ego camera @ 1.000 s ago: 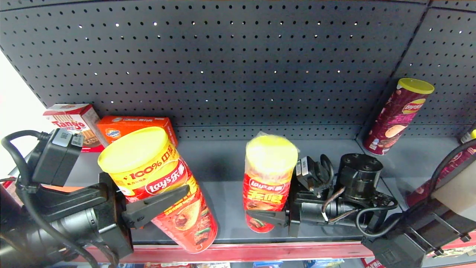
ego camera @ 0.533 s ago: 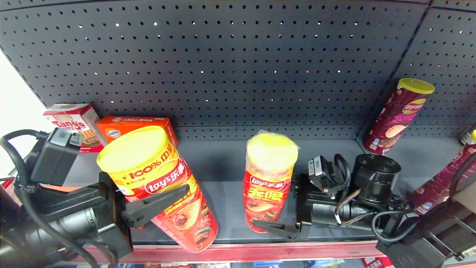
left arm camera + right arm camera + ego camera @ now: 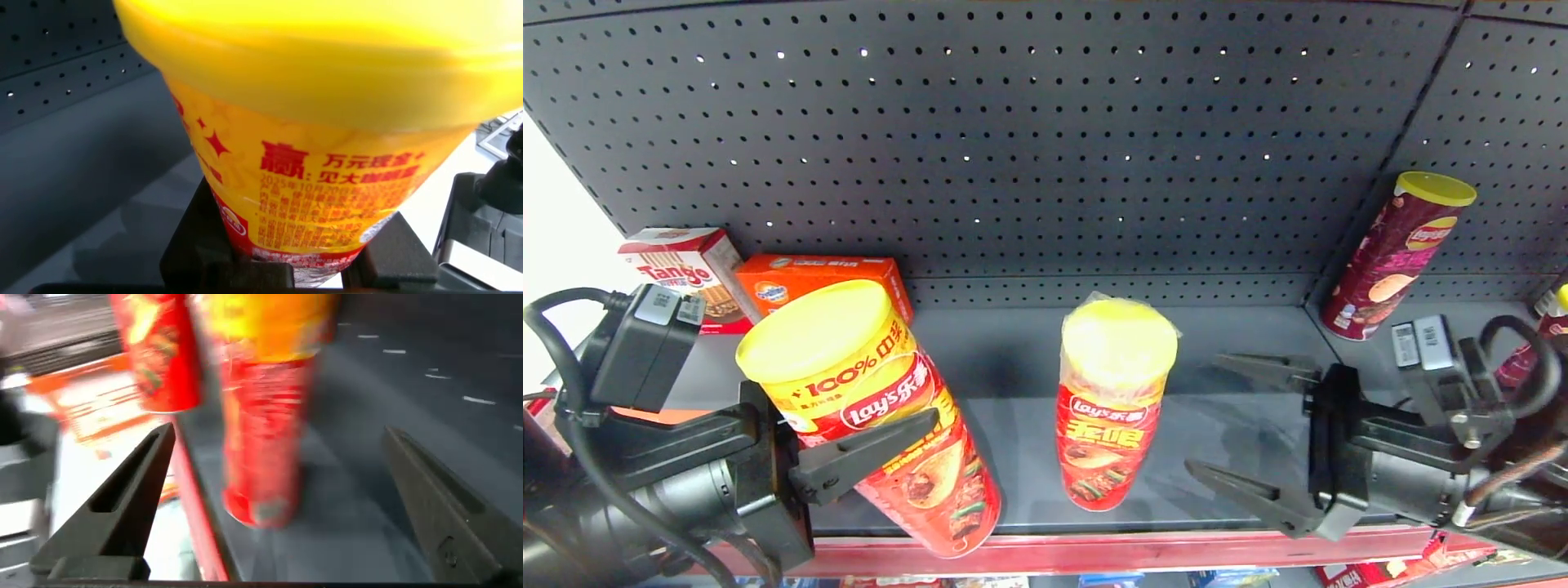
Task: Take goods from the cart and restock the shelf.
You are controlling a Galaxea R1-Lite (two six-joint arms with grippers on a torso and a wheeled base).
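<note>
- Head view: your left gripper [image 3: 882, 429] is clamped on the middle of the big can [image 3: 849, 367]. The can tilts, its yellow lid toward 11 o'clock and its base at the red front edge [image 3: 1094, 554]. You cannot tell whether the base rests on the shelf [image 3: 1013, 359].
- Head view: the wrapped can [image 3: 1115, 408] stands upright mid-shelf, at 3 o'clock from the big can and apart from it.
- Head view: your right gripper [image 3: 1207, 415] is spread wide and holds nothing. It sits at 3 o'clock from the wrapped can, fingertips pointing toward 9 o'clock, near the can but not touching it.
- Head view: a purple can [image 3: 1392, 257] stands upright by the pegboard [image 3: 1013, 147], at 1 o'clock from your right gripper. An orange box [image 3: 821, 278] and a wafer box [image 3: 682, 265] lie against the pegboard at 11 o'clock from the big can.
- Left wrist view: the big can [image 3: 327, 155] rises from your left gripper [image 3: 298, 265], whose dark fingers [image 3: 196, 253] press its middle from both sides.
- Right wrist view: this view is blurred. The fingers [image 3: 122, 506] of your right gripper [image 3: 282, 539] stand far apart, with the wrapped can [image 3: 261, 441] upright on the shelf beyond the gap, untouched. The big can [image 3: 155, 351] shows farther off beside it.
</note>
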